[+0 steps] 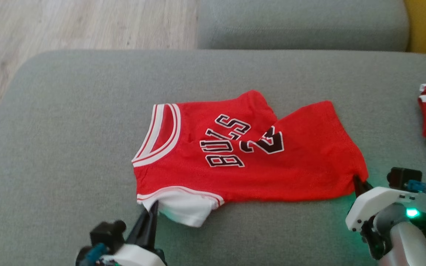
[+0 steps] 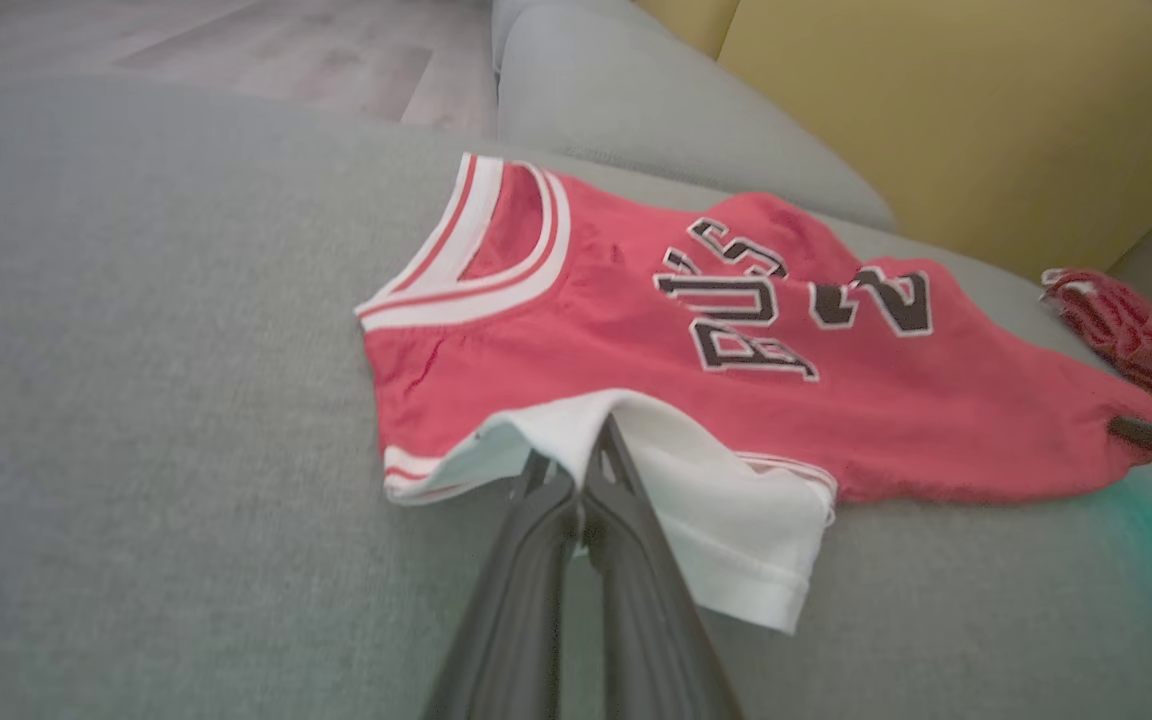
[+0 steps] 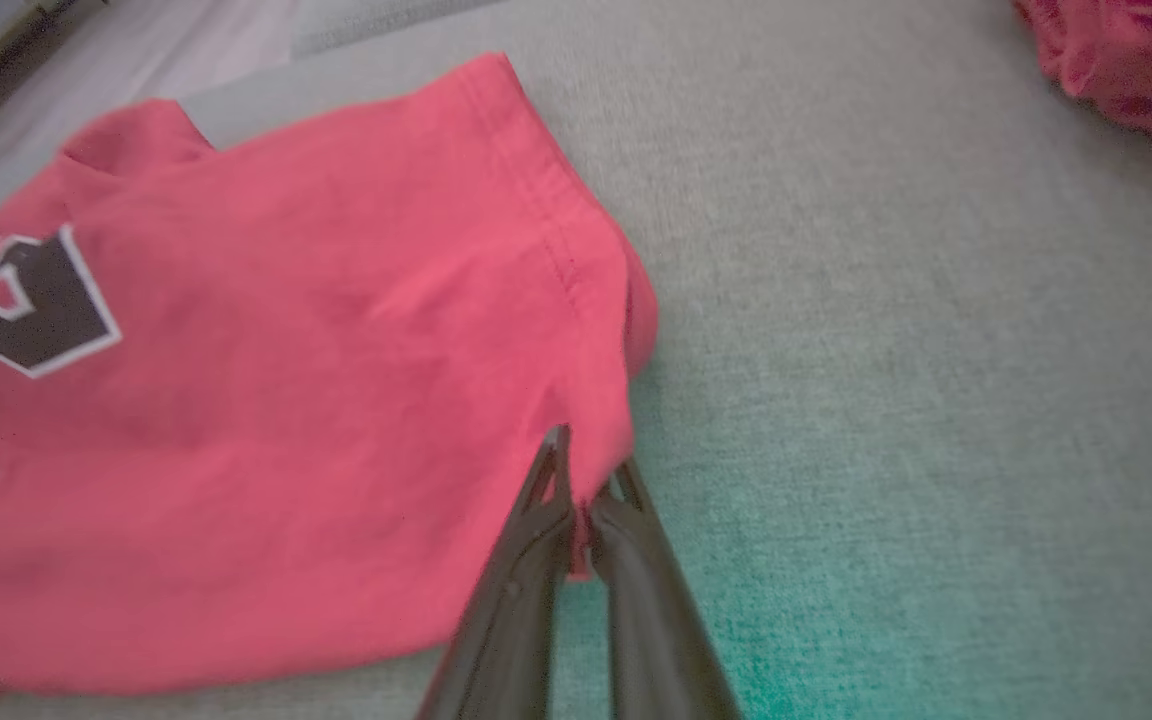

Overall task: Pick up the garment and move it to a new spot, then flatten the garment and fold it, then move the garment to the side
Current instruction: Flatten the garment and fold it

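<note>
Head view: left pincer [image 1: 153, 207], right pincer [image 1: 357, 181] clamp jersey [image 1: 257, 162] edge; cushion [image 1: 68, 129] stretches left.

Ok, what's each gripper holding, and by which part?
Both hold the red jersey: left gripper pinches the white flap by the armhole, right gripper the bottom hem corner.

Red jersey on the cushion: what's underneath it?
The grey cushion shows all around the jersey, and a white layer sticks out beneath its near edge by the left fingers. Whatever lies under the middle is covered.
</note>
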You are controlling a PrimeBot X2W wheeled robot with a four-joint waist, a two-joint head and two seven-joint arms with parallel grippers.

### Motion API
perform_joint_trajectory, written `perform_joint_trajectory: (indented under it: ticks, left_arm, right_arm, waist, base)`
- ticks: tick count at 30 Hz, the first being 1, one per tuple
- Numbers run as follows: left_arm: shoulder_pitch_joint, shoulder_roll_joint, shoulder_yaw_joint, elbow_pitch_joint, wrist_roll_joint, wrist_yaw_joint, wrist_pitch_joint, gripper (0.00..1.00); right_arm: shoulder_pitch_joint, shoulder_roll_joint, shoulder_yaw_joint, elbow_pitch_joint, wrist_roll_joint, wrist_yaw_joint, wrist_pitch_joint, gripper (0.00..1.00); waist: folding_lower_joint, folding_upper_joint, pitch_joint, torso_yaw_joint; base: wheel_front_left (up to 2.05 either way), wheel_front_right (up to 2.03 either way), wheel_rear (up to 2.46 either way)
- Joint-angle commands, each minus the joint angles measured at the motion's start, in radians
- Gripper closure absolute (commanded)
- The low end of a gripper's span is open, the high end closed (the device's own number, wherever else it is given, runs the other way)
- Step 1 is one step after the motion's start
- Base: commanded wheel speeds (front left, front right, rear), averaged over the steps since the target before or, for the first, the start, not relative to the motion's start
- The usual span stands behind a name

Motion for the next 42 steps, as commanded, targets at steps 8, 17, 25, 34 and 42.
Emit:
perform_joint_trajectory:
  ticks: [8, 17, 25, 34, 42]
  left_arm:
    - [-0.125, 0.101, 0.149, -0.296, -0.037, -0.002, -0.009, 1.00]
    - [-0.356, 0.256, 0.282, -0.646, -0.018, 0.009, 0.124, 1.00]
    - [-0.610, 0.324, 0.336, -0.743, -0.044, -0.017, 0.286, 1.00]
    - [-0.733, 0.326, 0.312, -0.610, -0.078, -0.053, 0.380, 1.00]
    - [-1.007, 0.295, 0.252, -0.343, 0.011, -0.131, 0.419, 1.00]
  right_arm:
    - [0.025, -0.006, 0.064, -0.346, 0.151, 0.007, 0.046, 1.00]
    - [0.031, -0.006, 0.044, -0.882, 0.274, 0.007, 0.173, 1.00]
    - [-0.063, -0.006, -0.021, -1.177, 0.263, 0.007, 0.280, 1.00]
    - [-0.153, -0.006, -0.059, -1.117, 0.244, 0.007, 0.373, 1.00]
    - [-0.501, -0.008, -0.016, -0.762, 0.133, 0.007, 0.262, 1.00]
  waist:
    - [-0.0001, 0.0000, -0.084, -0.028]
    - [-0.0001, 0.0000, -0.130, -0.065]
    - [-0.0001, 0.0000, -0.116, -0.102]
    - [-0.0001, 0.0000, -0.016, -0.134]
    - [-0.0001, 0.0000, 0.206, -0.168]
  base:
    - [0.00, 0.00, 0.00]
    - [0.00, 0.00, 0.00]
    - [0.00, 0.00, 0.00]
    - [0.00, 0.00, 0.00]
    - [0.00, 0.00, 0.00]
